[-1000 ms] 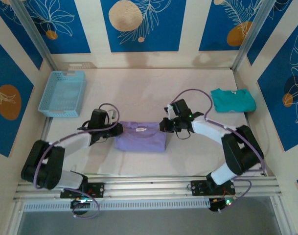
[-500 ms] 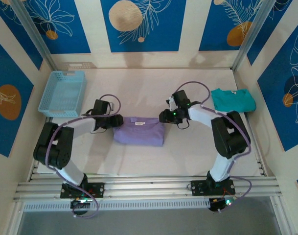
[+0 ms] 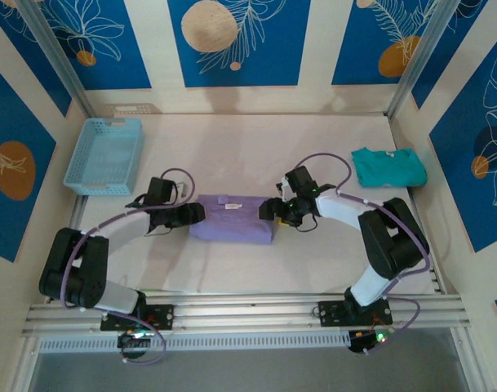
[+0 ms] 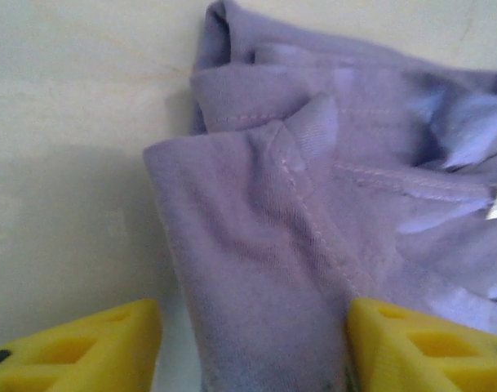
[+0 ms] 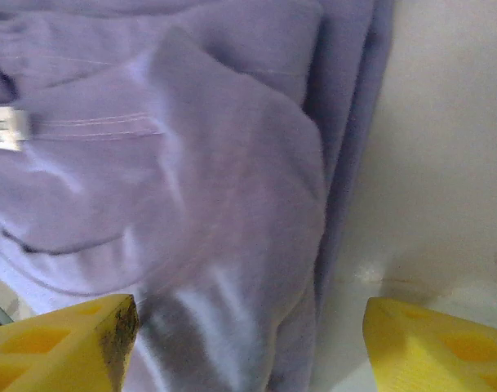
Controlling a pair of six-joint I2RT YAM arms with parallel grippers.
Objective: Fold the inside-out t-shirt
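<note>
A lavender t-shirt (image 5: 191, 163) lies folded in soft layers, with a stitched seam running across it from a small white label (image 5: 5, 128) at its left side. The pale table (image 5: 444, 147) shows bare along the shirt's folded right edge. The right gripper (image 5: 248, 347) is spread across that edge. One of its yellow fingers (image 5: 60, 343) is over the cloth, the other is over the table just beside the shirt, and nothing is pinched between them.
</note>
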